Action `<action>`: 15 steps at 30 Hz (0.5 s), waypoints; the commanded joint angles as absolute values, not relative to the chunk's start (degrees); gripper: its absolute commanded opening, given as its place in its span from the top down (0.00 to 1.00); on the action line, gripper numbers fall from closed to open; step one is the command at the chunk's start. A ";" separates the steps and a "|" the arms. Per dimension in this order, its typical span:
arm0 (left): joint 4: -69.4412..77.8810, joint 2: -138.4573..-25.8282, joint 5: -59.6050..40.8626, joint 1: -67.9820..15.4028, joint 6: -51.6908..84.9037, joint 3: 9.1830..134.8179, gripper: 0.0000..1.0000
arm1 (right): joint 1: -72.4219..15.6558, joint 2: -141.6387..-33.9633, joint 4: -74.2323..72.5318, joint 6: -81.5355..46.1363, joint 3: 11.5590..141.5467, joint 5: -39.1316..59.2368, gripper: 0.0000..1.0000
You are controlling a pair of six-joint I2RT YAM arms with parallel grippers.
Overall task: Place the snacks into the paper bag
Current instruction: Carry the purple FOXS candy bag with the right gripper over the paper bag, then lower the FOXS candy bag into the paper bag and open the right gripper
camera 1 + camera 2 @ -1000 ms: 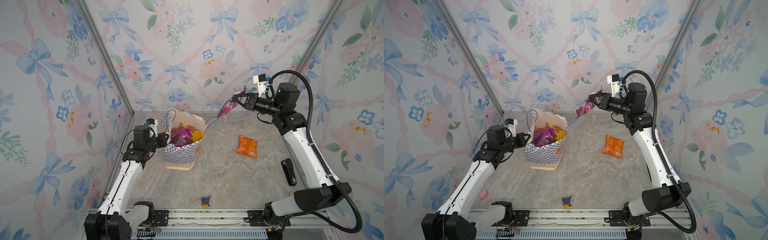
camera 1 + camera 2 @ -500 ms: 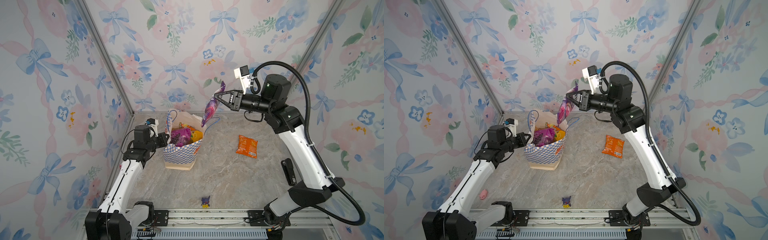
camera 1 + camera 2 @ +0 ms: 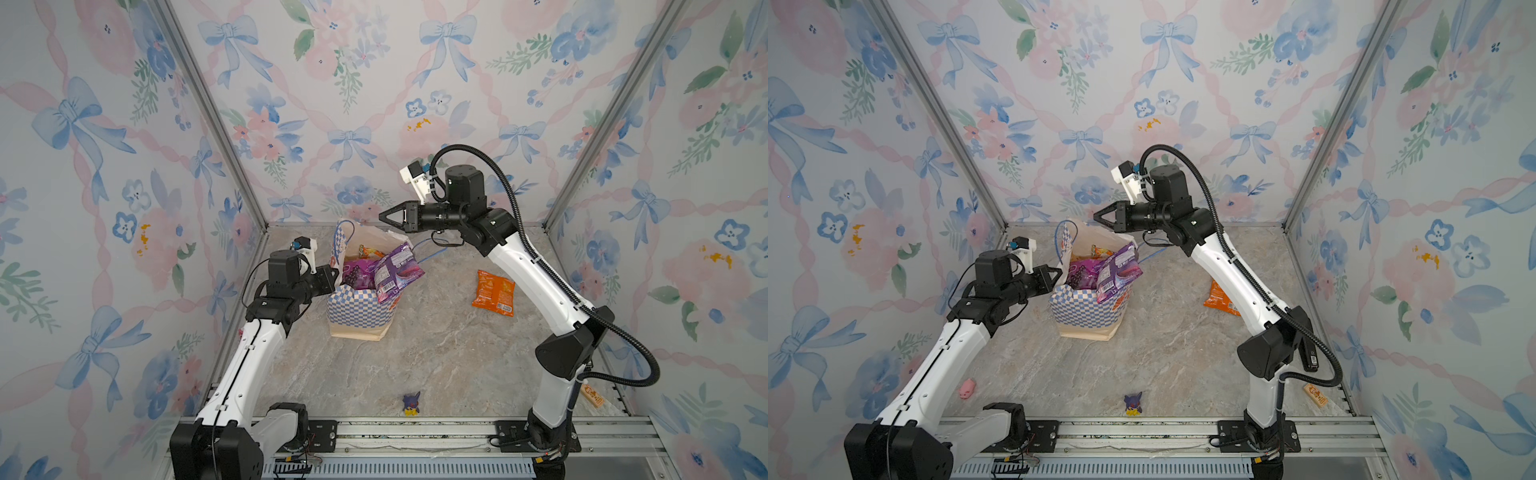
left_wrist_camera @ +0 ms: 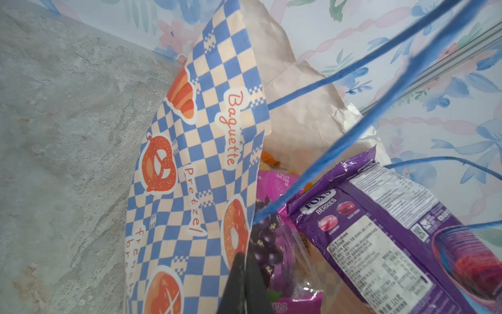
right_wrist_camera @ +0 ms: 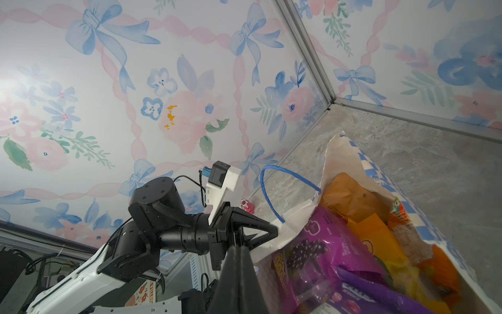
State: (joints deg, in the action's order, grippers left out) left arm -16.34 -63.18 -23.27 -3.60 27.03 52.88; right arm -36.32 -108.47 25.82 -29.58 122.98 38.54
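Observation:
The paper bag stands upright at the back left in both top views, with several snacks inside. My left gripper is shut on its left rim. A purple FOX'S packet lies tilted across the bag's mouth and hangs over the right rim. My right gripper hovers above the bag, shut and empty. A purple grape packet and orange-yellow packets fill the bag. One orange packet lies on the table to the right.
A tiny purple-and-yellow figurine stands near the front edge. A small wooden block and a black object lie by the right arm's base. A pink toy sits at the front left. Blue cord handles stick up from the bag.
The right gripper swung left over the bag with the purple packet. That packet has left the jaws and now rests on the bag's mouth. The left arm has not moved.

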 commanded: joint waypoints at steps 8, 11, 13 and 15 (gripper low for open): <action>-17.25 -63.38 -23.40 -3.16 25.90 53.17 1.00 | -38.58 -106.40 35.28 -20.16 123.13 31.89 1.00; -17.23 -63.80 -23.63 -3.16 26.05 53.26 1.00 | -39.50 -101.79 39.03 -18.07 121.53 29.97 0.94; -17.23 -63.73 -23.73 -3.16 26.17 53.26 1.00 | -39.85 -99.09 41.16 -17.46 120.35 29.83 0.73; -17.23 -63.50 -23.65 -3.17 26.08 53.26 1.00 | -40.30 -96.21 42.80 -16.43 118.01 29.27 0.68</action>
